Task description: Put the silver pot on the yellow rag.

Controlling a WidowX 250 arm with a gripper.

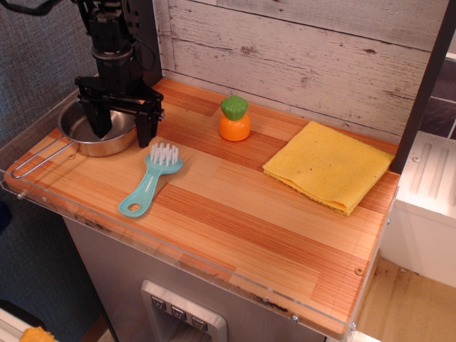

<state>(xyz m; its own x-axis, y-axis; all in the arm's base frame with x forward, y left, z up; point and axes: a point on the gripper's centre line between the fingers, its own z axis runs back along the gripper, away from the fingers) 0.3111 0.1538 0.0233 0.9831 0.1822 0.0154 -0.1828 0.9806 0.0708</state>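
The silver pot [85, 139] sits at the far left of the wooden counter, its thin wire handle [32, 162] pointing toward the front left edge. My black gripper [125, 128] is open and hangs over the pot's right rim. One finger [102, 121] is inside the bowl and the other [147, 127] is outside, to its right. The rim stands between them, unclamped. The yellow rag [329, 165] lies flat at the right of the counter, far from the pot.
A teal dish brush [151, 178] lies just right of the pot, bristles toward the gripper. An orange carrot toy with a green top [234, 119] stands mid-counter near the plank wall. A clear guard [64, 206] edges the front. A dark post [424, 85] rises right of the rag.
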